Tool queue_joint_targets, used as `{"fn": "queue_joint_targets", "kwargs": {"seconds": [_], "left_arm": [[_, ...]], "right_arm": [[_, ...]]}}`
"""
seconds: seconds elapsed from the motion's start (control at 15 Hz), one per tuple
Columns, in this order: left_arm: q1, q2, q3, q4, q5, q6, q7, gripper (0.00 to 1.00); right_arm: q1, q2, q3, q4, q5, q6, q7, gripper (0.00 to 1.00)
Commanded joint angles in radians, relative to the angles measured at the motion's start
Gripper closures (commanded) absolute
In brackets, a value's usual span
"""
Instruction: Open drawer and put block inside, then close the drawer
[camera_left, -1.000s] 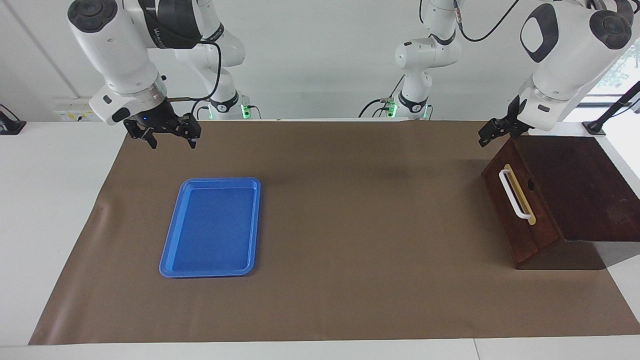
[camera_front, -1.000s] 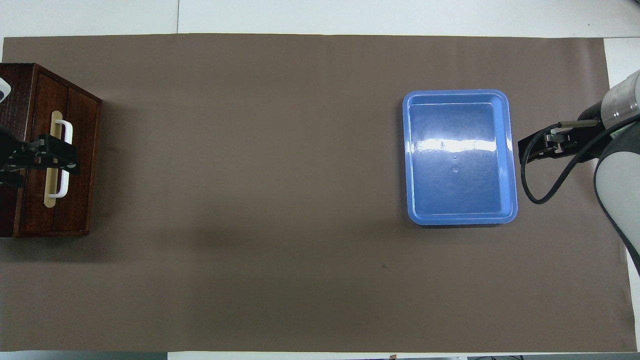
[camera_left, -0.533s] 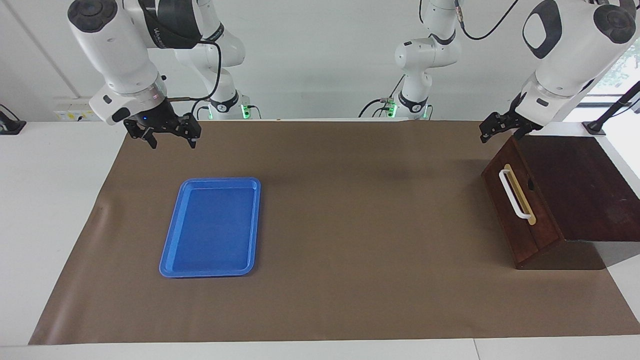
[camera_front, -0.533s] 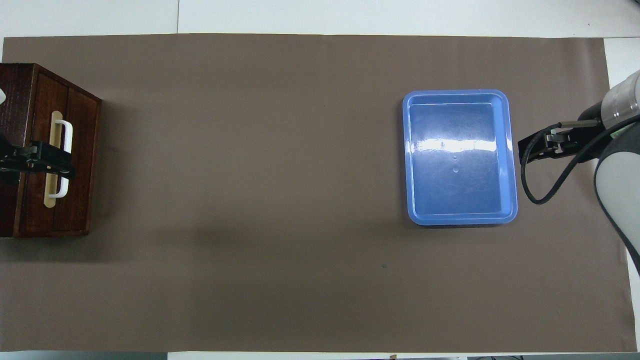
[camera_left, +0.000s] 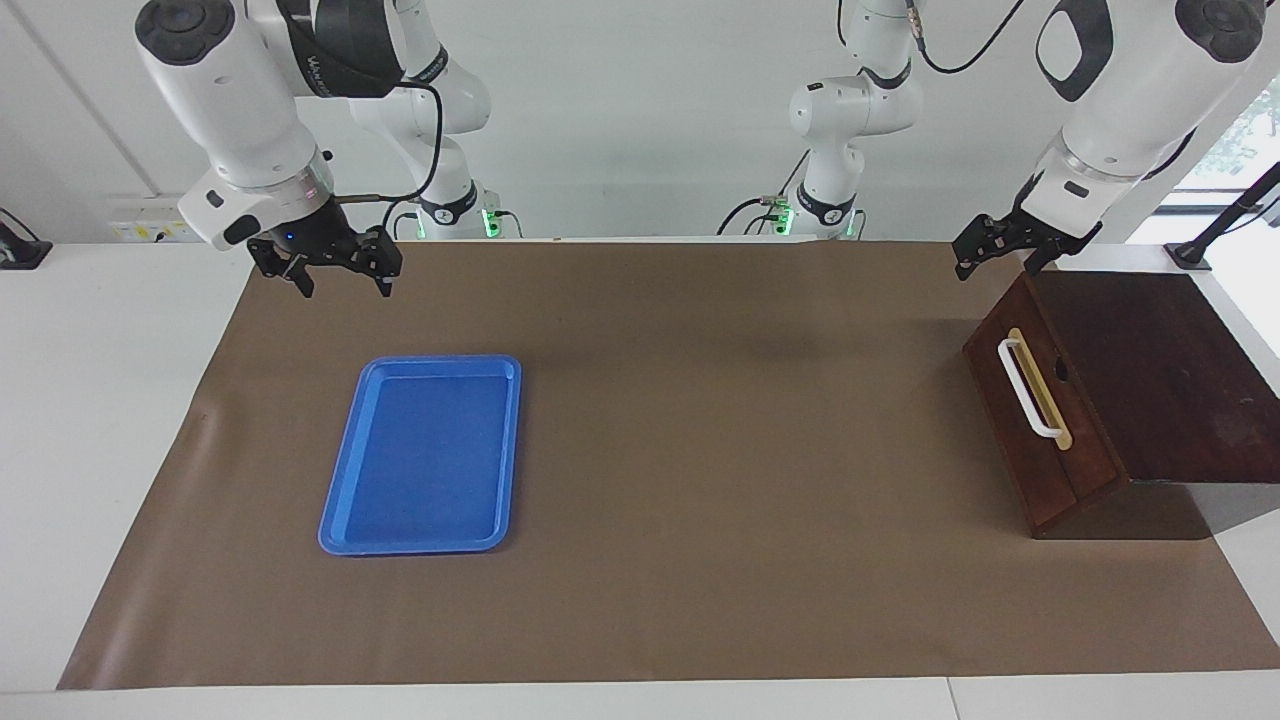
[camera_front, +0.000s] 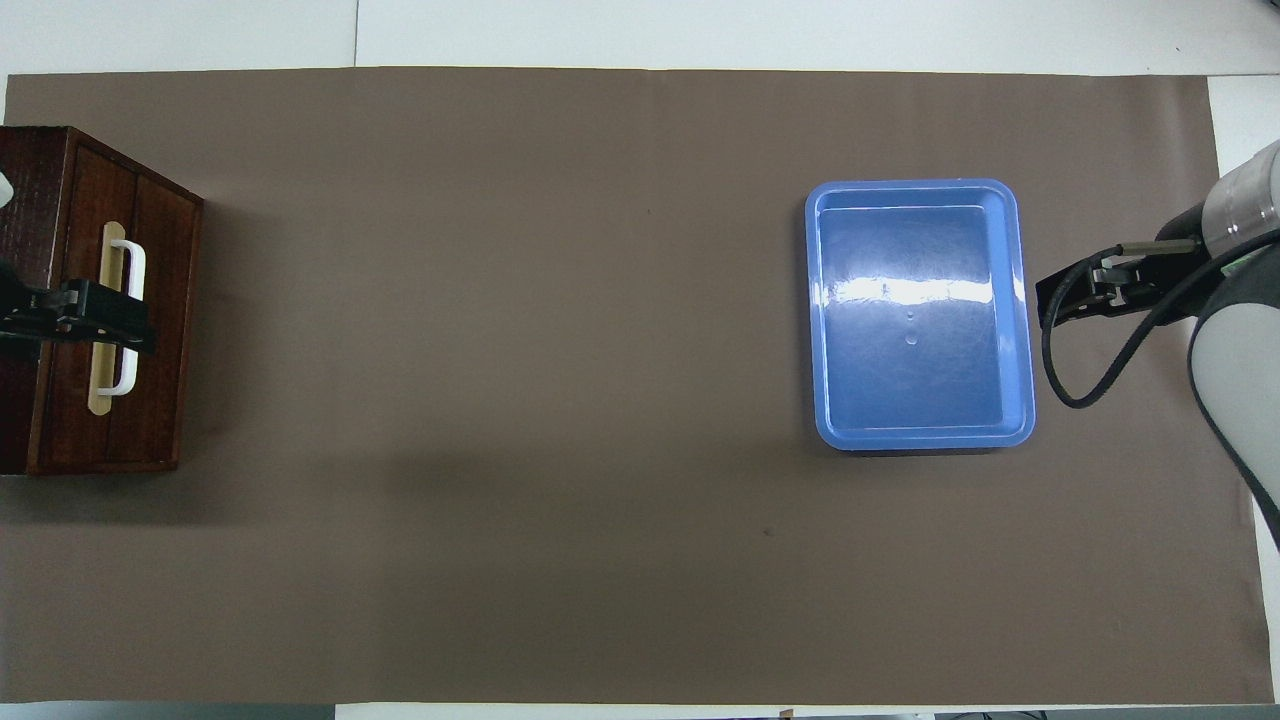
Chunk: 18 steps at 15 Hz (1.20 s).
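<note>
Both pincers hang apart and empty: the right pincer (camera_left: 338, 280) over the worktop (camera_left: 700, 450), the left pincer (camera_left: 995, 258) over the middle of the cabinet's (camera_left: 1160, 370) front. The drawer (camera_left: 1045, 470) sits shut at the left arm's end. No block shows anywhere, not even in the tray (camera_left: 410, 547); it may be inside or missing. Dropping straight down, the left pincer would likely pass in front of the cabinet, not strike its top.
</note>
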<state>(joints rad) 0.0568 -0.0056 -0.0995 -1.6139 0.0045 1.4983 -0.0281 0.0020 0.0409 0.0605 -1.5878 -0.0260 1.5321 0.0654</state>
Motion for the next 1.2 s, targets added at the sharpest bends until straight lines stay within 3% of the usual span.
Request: {"fn": "queue_joint_targets", "kwargs": {"seconds": [0.0, 0.33, 1.13], "left_arm": [[-0.008, -0.008, 0.018, -0.004, -0.023, 0.032, 0.016, 0.00], [-0.008, -0.008, 0.021, -0.014, -0.021, 0.112, 0.019, 0.00], [-0.009, -0.010, 0.020, -0.020, -0.023, 0.111, 0.022, 0.00]], "right_arm": [[-0.016, -0.015, 0.009, -0.009, -0.002, -0.009, -0.015, 0.00], [-0.016, -0.015, 0.009, -0.009, -0.002, -0.009, -0.015, 0.00], [-0.016, -0.015, 0.009, -0.009, -0.002, -0.009, -0.015, 0.00]]}}
